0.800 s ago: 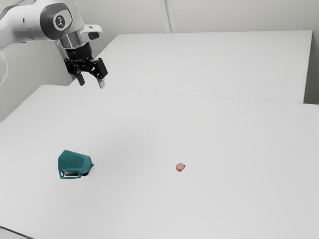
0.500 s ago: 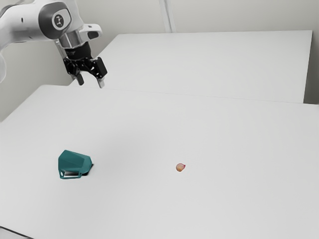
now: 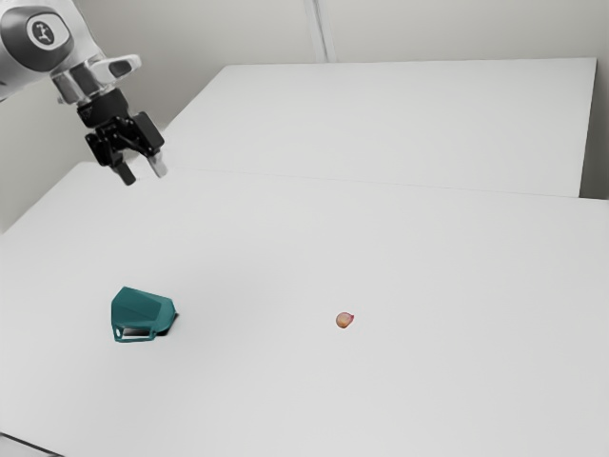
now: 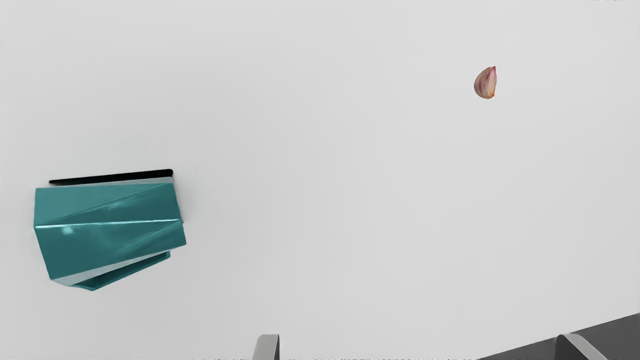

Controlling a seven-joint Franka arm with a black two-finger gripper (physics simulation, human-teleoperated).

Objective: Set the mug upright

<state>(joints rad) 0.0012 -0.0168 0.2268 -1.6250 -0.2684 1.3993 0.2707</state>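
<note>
My hand: the gripper (image 3: pixel 145 174) is open and up in the air above the table (image 3: pixel 428 400), its two fingertips well apart and nothing between them.
My arm (image 3: pixel 33 36): comes in from the exterior view's left, above the table, with the hand angled down at its end.
Mug (image 4: pixel 110 215): teal, faceted, lying on its side on the table, below my hand and apart from it. From the wrist I see it ahead of the fingertips and out past one of them, outside the gap.
Mug's handle (image 4: pixel 132 271): on the side of the mug nearer my fingertips; in the exterior view it lies low along the mug's near side.
Mug's mouth: the mug's open end is hard to make out from up here, so I can't say for sure which way it faces.
Garlic clove (image 4: pixel 486 83): small, pinkish, resting on the table well apart from the mug. It lies farther out ahead of my fingertips than the mug does, and in the exterior view it is down and toward the exterior view's right from my hand.
Contact: my fingers touch neither the mug nor the clove.
</note>
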